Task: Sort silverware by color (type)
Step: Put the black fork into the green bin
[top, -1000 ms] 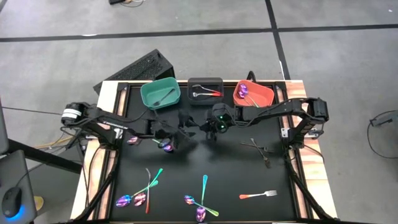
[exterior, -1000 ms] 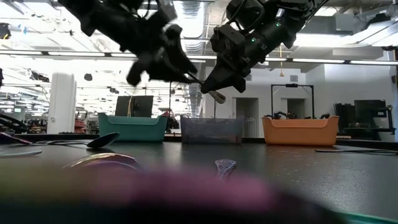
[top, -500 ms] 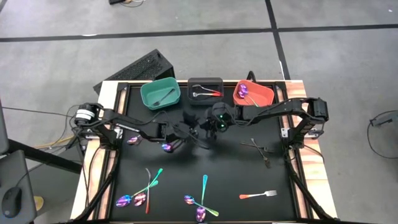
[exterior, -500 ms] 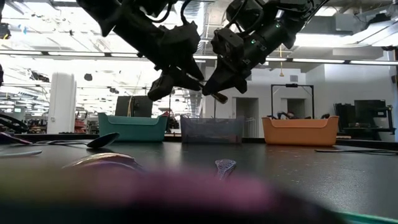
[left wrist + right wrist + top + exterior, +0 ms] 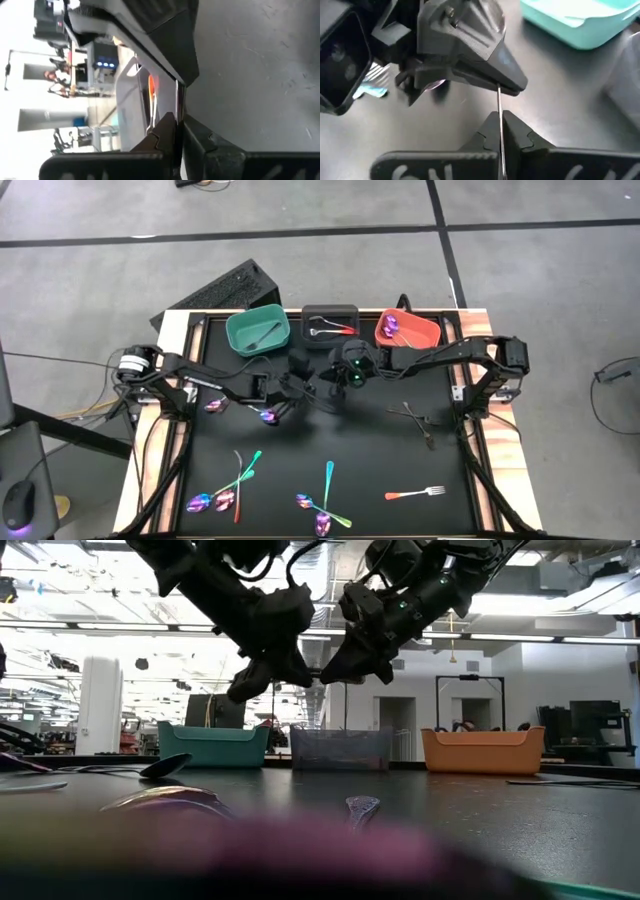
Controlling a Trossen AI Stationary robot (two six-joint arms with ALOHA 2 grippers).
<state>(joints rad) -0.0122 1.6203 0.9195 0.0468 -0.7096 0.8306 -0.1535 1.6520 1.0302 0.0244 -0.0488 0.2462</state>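
While both grippers are meeting above the table just in front of the grey bin, the left gripper and right gripper are each clamping one thin utensil. It looks stiff, light and slippery, so gripping mid-handle seems safest.

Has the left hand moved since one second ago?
Yes. In the high view the left hand has moved toward the right hand, ending below the grey bin, and it is now shut on a thin utensil.

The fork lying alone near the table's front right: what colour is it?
Orange-red, the fork shows best in the high view.
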